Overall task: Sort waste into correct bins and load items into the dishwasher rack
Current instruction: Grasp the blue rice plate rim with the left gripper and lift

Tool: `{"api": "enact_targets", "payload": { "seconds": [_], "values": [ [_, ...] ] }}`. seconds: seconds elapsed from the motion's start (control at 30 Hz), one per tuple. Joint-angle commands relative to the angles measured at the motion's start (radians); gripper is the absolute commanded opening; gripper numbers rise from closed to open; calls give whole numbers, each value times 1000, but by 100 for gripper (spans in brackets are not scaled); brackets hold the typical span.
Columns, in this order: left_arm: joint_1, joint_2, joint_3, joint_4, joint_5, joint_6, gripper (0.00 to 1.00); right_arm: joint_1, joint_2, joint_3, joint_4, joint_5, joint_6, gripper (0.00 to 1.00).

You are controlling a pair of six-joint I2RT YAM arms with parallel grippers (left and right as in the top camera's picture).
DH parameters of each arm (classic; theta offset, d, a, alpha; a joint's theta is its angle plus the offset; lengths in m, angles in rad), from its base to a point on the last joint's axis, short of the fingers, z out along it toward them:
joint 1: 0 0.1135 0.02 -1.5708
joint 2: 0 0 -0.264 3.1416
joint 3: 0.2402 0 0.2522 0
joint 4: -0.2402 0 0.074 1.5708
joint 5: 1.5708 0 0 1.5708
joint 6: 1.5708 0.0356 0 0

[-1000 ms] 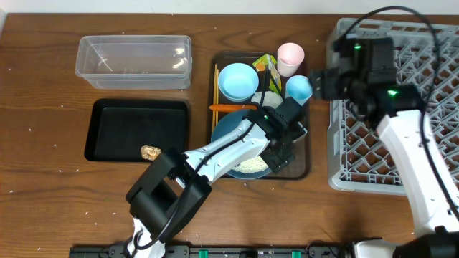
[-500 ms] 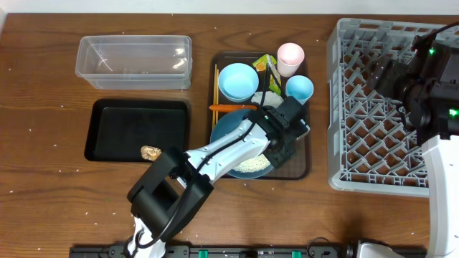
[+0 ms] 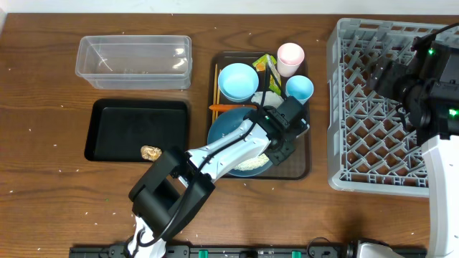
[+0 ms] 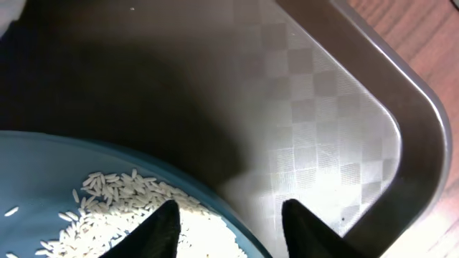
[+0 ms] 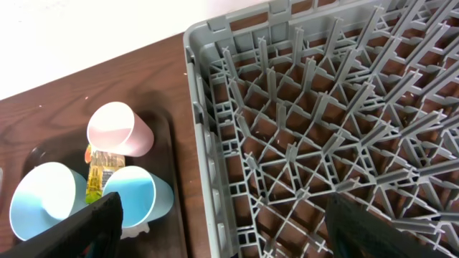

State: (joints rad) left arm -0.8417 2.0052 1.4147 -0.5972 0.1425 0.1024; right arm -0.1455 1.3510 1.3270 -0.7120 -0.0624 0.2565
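Observation:
The large blue dish (image 3: 226,132) with loose white rice (image 3: 251,164) lies on the brown serving tray (image 3: 301,168). My left gripper (image 3: 276,152) is low at the dish's right rim. In the left wrist view the left gripper (image 4: 229,209) is open and straddles the rim. One fingertip (image 4: 166,215) is over the rice (image 4: 107,208), the other over the tray (image 4: 323,143). A small light-blue bowl (image 3: 238,81), pink cup (image 3: 290,56), light-blue cup (image 3: 299,89), yellow-green wrapper (image 3: 265,64), orange stick (image 3: 231,107) and chopsticks (image 3: 216,86) share the tray. My right gripper (image 3: 384,75) hangs open and empty over the grey rack (image 3: 373,143).
A clear tub (image 3: 134,61) stands at the back left. In front of it, a black tray (image 3: 122,122) holds a brownish scrap (image 3: 150,152). The right wrist view shows the rack (image 5: 323,122) with the pink cup (image 5: 118,129) and light-blue cup (image 5: 140,197) to its left.
The right arm swung right, from beside the cups to above the rack, then held still. The left jaws narrowed around the dish rim.

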Motion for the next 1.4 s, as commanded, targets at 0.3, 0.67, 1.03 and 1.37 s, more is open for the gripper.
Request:
{"api": "enact_targets", "payload": {
  "seconds": [0.3,0.67,1.03,1.37],
  "values": [
    [2,55,-3,125,-185,-111,43,-5,-3,12,-7,3,13,83],
    [28,88,-3,136,-226,-210,33,-5,-3,12,-14,3,12,84],
    [29,87,-3,136,-233,-217,6,-5,-3,12,-14,3,12,84],
    [29,-11,-2,51,-233,-240,6,-6,-3,12,-18,6,4,84]
  ]
}}
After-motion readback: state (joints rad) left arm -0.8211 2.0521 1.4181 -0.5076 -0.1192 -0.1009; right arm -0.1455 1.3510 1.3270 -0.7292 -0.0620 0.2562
